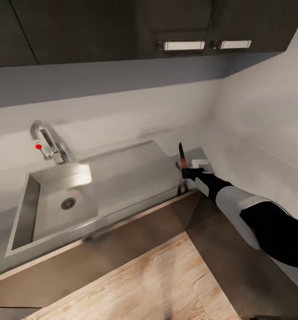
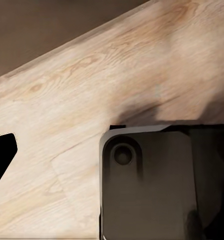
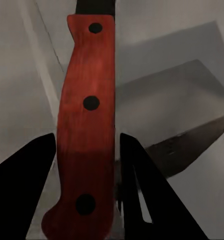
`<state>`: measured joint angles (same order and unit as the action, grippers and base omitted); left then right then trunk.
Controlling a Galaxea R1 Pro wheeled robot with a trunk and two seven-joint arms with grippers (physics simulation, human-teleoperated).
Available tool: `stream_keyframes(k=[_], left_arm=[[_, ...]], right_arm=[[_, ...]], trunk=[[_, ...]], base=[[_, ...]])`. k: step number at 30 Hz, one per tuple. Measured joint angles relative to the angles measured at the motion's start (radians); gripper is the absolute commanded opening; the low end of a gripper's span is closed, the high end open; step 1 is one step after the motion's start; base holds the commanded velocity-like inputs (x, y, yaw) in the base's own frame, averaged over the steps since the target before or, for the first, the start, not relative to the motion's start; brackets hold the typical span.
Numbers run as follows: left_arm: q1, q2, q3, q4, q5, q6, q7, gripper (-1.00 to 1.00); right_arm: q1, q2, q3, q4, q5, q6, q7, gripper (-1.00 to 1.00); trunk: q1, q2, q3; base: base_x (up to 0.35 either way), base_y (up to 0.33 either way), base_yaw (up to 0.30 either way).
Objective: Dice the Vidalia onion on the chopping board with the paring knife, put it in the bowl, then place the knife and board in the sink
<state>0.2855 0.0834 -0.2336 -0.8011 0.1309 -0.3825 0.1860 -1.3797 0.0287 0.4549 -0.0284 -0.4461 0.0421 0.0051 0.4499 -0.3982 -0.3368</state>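
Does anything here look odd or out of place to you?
Mainly the paring knife: the right gripper holds it by its red handle, blade pointing up, just past the drainboard end of the sink. Nothing looks spilled or broken.

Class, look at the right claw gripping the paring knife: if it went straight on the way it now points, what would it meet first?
Probably the grey countertop behind the sink's drainboard, then the wall; the paring knife tip leads the right claw. Depth is unclear.

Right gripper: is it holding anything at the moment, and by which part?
Yes. The right gripper holds the knife by its red handle, a finger on each side, with the dark blade pointing up beside the sink.
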Motion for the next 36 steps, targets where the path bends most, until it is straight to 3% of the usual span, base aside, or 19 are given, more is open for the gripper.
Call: stream_keyframes(k=[17, 36], left_arm=[[0.000, -0.001, 0.000, 0.000, 0.000, 0.000, 0.000, 1.00], [0.000, 0.000, 0.000, 0.000, 0.000, 0.000, 0.000, 1.00]], right_arm=[[0.000, 0.003, 0.000, -0.002, -0.001, 0.029, 0.000, -1.00], [0.000, 0.017, 0.000, -0.002, -0.001, 0.034, -0.001, -1.00]], trunk=[[0.000, 0.000, 0.027], [0.000, 0.000, 0.051]], base=[[-0.280, 0.189, 0.028], [-0.278, 0.191, 0.204]])
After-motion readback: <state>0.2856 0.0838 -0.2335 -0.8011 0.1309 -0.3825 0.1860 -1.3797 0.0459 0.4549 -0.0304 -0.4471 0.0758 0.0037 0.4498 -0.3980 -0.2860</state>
